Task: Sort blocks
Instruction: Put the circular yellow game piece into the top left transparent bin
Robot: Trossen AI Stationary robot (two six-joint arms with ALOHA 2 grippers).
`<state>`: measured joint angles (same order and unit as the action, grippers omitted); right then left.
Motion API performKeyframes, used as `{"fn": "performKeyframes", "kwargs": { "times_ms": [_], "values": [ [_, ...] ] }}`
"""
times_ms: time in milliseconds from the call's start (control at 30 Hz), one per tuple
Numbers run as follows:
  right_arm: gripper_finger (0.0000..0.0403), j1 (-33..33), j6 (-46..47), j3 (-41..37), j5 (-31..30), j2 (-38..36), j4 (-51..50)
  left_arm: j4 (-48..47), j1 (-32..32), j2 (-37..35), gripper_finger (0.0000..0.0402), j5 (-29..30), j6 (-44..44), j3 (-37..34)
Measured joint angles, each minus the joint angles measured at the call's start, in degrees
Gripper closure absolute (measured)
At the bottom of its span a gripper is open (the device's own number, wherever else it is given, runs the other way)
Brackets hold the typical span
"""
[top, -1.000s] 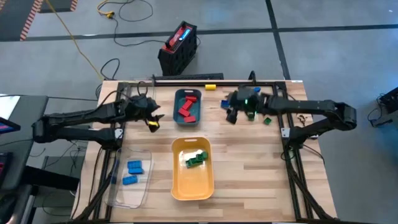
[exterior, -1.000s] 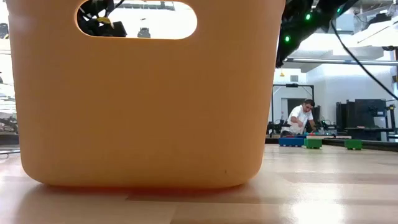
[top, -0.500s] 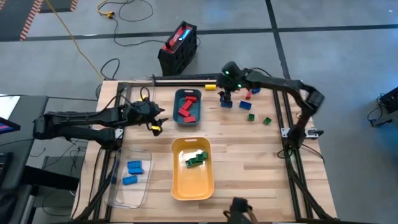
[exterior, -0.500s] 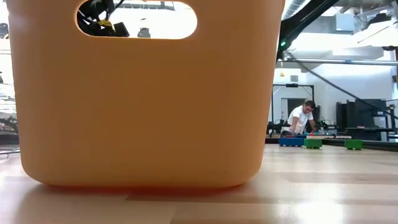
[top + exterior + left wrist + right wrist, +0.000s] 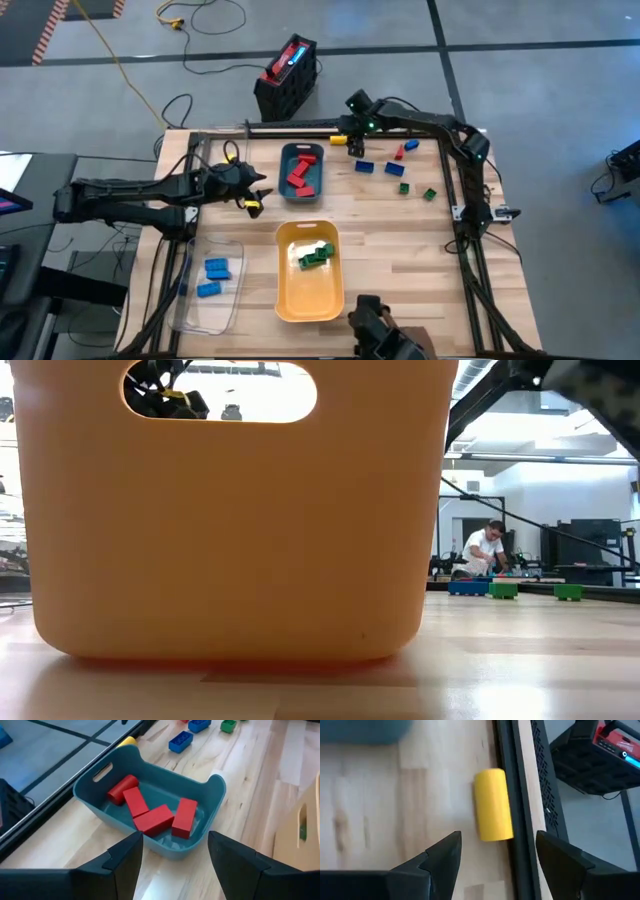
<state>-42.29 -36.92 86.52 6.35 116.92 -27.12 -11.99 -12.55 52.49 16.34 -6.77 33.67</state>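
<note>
Yellow plastic, a rounded block (image 5: 493, 804) lies on the tabletop (image 5: 400, 260) at its far edge, its long axis running along the black rail (image 5: 510, 780) that it touches. The right end effector (image 5: 352, 143) hovers just over it, fingers apart and holding nothing. Four red blocks (image 5: 155, 815) lie at mixed angles in the teal tray (image 5: 210, 810); the left end effector (image 5: 252, 190) waits beside that tray, its fingers apart. Blue and green blocks (image 5: 400, 180) lie loose near the right arm. No readable writing shows.
</note>
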Motion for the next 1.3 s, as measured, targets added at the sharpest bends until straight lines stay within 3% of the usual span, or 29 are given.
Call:
{"fn": "performKeyframes", "kwargs": {
  "times_ms": [233, 700, 1300],
  "values": [
    [0.0138, 0.14, -3.19, 1.27, -0.04, 3.59, -0.19, -0.09, 0.39, 0.00, 0.0182, 0.28, -1.33, 0.00],
    [0.0138, -1.89, -4.68, 1.29, 4.71, 3.37, 1.89, 0.27, 0.37, 0.00, 0.0182, 0.45, -4.20, 0.00],
    [0.0138, 0.31, -3.61, 1.23, 5.09, 5.28, 3.69, 2.29, 2.95, 0.00, 0.0182, 0.48, -4.13, 0.00]
  ]
}}
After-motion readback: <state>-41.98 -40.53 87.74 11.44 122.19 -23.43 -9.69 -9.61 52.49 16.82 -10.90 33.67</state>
